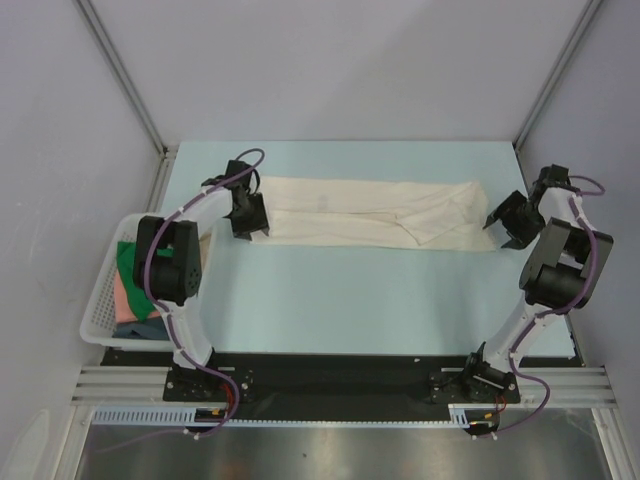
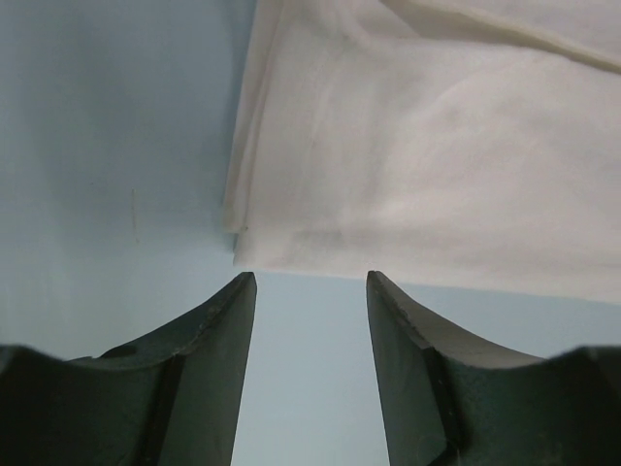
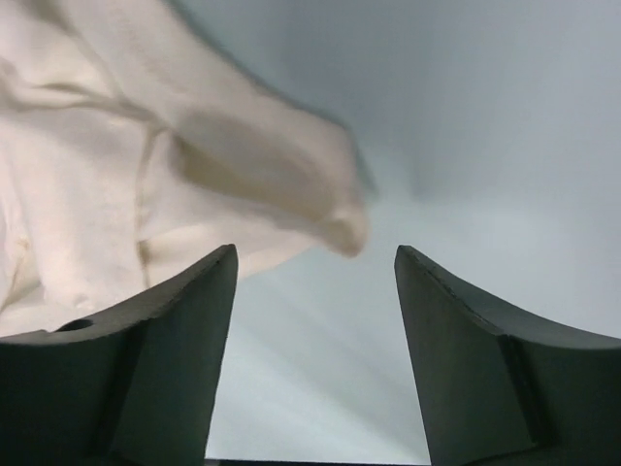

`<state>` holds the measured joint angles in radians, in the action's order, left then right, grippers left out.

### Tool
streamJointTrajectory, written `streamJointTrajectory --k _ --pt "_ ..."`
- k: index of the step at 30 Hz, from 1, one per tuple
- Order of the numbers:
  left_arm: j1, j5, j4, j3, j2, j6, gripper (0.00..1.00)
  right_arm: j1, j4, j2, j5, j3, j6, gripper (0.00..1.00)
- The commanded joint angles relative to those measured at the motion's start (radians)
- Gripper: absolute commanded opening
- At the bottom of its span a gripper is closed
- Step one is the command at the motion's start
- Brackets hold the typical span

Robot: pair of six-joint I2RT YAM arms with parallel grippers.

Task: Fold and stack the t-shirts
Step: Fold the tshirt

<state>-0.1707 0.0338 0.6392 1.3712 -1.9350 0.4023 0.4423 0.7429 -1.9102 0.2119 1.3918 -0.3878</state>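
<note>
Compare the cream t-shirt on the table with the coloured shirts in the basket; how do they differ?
Place: the cream t-shirt lies on the table, while the green shirt and pink shirt sit in the white basket at the left edge.
Pose: the cream t-shirt is laid out as a long strip; the basket shirts are bunched together.
Colour: pale cream against bright green and salmon pink.
Shared: all are soft cloth, not yet stacked.
</note>
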Motion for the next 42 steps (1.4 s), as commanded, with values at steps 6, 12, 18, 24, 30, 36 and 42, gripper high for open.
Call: streamJointTrajectory --k 6,12,18,24,30,36,42 --pt "-0.053 0.133 -0.027 0.075 0.125 -0.033 0.56 -0.168 -0.042 0.083 0.110 0.084 -0.069 0.74" --pt "-0.098 0.199 -0.055 0.092 0.097 -0.011 0.55 -0.175 -0.232 -0.019 0.311 0.001 -0.238 0.55" --pt "-0.098 0.196 -0.024 0.118 0.110 -0.026 0.54 -0.192 -0.248 -0.047 0.294 -0.017 -0.270 0.54" --pt "-0.098 0.196 -0.021 0.115 0.114 -0.023 0.54 -0.192 -0.284 -0.075 0.300 -0.040 -0.263 0.54" --pt "-0.096 0.207 -0.027 0.123 0.105 -0.017 0.54 -0.195 -0.417 -0.102 0.379 -0.050 -0.362 0.38" --pt "-0.096 0.209 -0.039 0.121 0.088 -0.003 0.55 -0.198 -0.470 -0.168 0.394 0.087 -0.462 0.08" --pt "-0.067 0.232 -0.075 0.161 0.015 0.038 0.54 -0.229 -0.467 -0.242 0.393 0.196 -0.519 0.06"
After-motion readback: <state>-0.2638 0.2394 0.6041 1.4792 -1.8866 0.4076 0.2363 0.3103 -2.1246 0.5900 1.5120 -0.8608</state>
